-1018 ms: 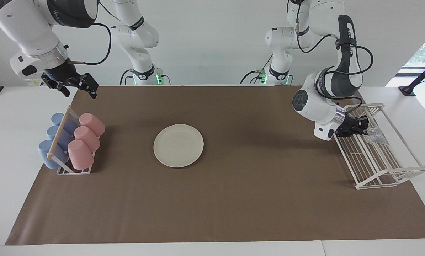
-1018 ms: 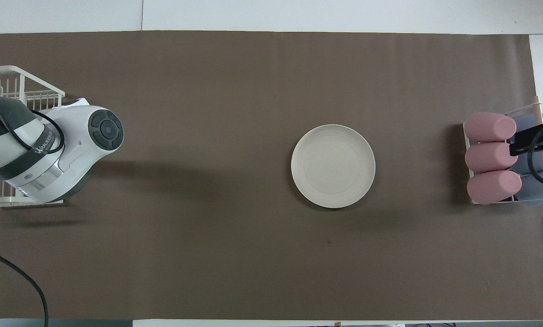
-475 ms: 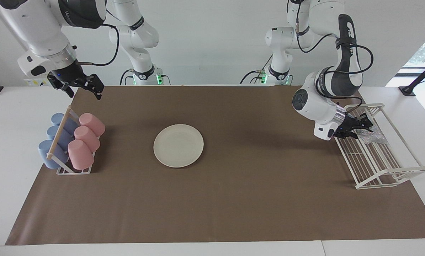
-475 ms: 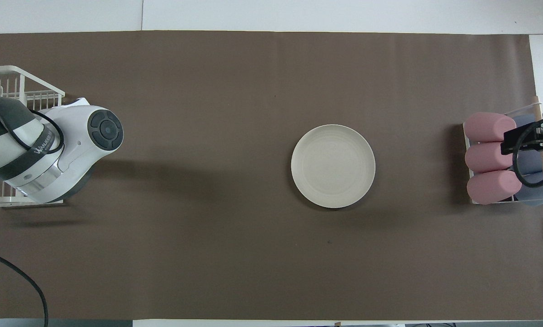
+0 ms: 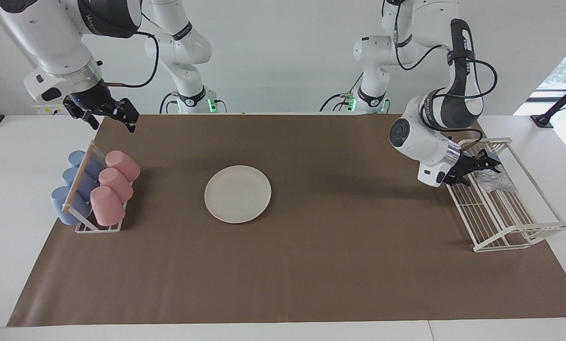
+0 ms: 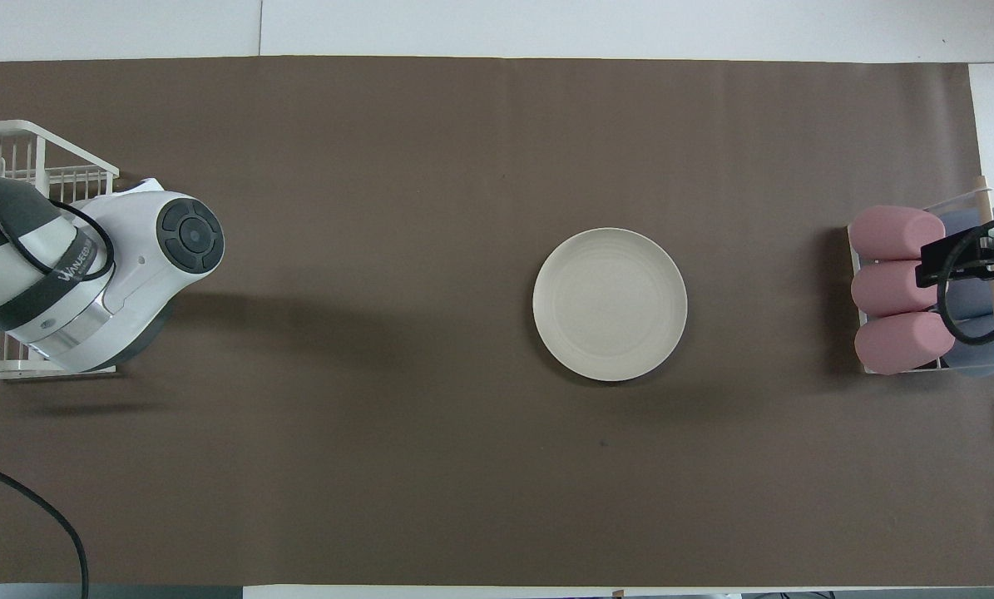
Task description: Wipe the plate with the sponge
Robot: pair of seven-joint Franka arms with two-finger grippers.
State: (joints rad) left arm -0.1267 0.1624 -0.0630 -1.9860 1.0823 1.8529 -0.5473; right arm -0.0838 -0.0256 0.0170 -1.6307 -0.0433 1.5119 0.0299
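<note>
Over the wire rack (image 5: pixel 510 215), the left gripper (image 5: pixel 482 166) gapes beside the sponge (image 5: pixel 493 180); arm lettering readable.

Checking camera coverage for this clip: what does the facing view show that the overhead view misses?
Facing view only: the sponge lying in the white wire rack, with the open left gripper at it. Overhead view only: nothing extra; the left arm hides that spot. Both: the plate, the cup rack's pink cups and the waiting, open right gripper.

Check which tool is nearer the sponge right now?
Left. The left tool is open at the wire rack, right beside the sponge lying in it. The right tool waits open above the cup rack, at the table's right-arm end.
</note>
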